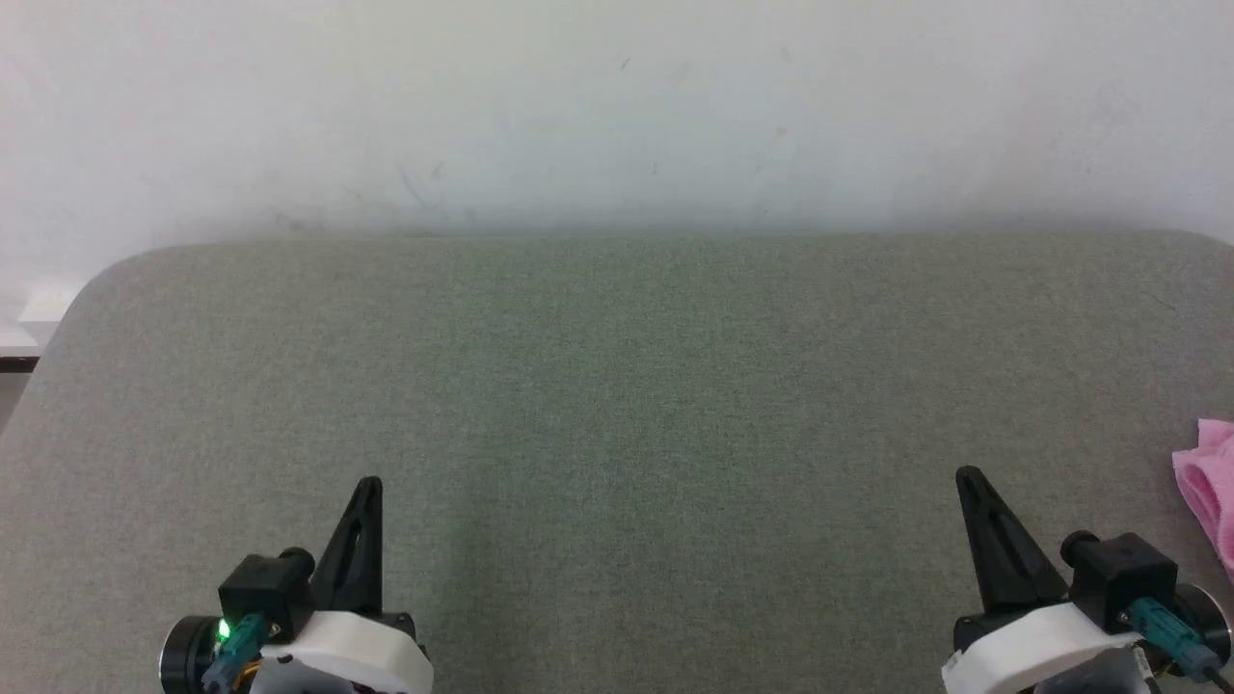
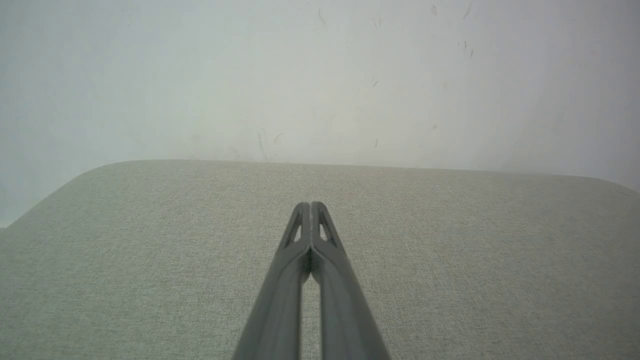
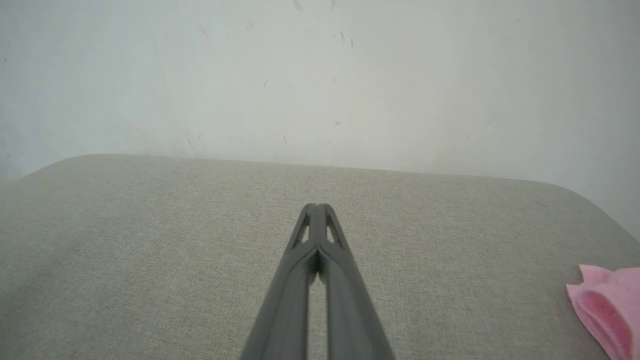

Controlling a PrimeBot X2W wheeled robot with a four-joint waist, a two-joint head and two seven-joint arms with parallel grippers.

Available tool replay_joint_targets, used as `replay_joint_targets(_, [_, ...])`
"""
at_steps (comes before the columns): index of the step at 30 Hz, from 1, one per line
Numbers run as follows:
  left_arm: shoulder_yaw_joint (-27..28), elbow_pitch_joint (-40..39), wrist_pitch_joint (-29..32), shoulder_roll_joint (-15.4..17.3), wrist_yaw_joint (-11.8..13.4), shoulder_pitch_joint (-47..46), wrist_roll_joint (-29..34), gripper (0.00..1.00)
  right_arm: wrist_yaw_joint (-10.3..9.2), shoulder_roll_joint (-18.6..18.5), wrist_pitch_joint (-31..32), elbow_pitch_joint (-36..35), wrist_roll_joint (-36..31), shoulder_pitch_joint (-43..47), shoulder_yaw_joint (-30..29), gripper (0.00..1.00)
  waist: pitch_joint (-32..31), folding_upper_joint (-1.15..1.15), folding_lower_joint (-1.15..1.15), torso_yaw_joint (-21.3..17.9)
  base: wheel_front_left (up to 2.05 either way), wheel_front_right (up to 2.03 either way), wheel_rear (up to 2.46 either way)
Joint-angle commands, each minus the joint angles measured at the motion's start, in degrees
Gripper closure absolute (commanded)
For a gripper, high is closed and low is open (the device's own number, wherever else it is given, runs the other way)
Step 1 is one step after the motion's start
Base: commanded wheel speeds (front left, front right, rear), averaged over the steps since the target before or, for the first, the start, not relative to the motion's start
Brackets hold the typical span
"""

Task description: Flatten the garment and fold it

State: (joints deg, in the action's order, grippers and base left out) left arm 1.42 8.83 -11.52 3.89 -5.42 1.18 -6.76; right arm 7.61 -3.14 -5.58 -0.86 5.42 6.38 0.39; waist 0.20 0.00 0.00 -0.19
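Observation:
The garment [image 1: 1208,487] is a light pink bunch of cloth at the right edge of the grey-green fabric surface [image 1: 617,386], cut off by the frame. In the right wrist view the garment [image 3: 607,307] lies crumpled at the lower right. My right gripper [image 1: 964,474] stands at the lower right, shut with nothing in it, a little to the left of the garment and apart from it; its tips [image 3: 316,206] meet. At the lower left my left gripper [image 1: 368,484] is shut and empty, its tips [image 2: 310,204] pressed together.
The surface [image 2: 150,240] has rounded far corners and ends at a pale, scuffed wall [image 1: 617,116]. At the far left edge a white ledge [image 1: 39,308] shows past the corner of the surface.

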Motion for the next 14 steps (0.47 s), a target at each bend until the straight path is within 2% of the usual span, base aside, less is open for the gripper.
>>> replay_joint_targets(1, [-0.1,-0.4,0.3,-0.1,0.4,-0.3,0.5,1.00,-0.03,0.1,0.1,0.1,-0.6,-0.7,0.0,1.00,0.0,0.00,0.00,0.0,0.00,0.00,0.00])
replay_joint_targets(14, [-0.3,-1.6,1.8,-0.2,1.1,-0.4,1.4,1.00,-0.04,0.1,0.9,0.2,-1.2,-1.5,-0.1,1.00,0.0,0.00,0.00,0.0,0.00,0.00,0.00])
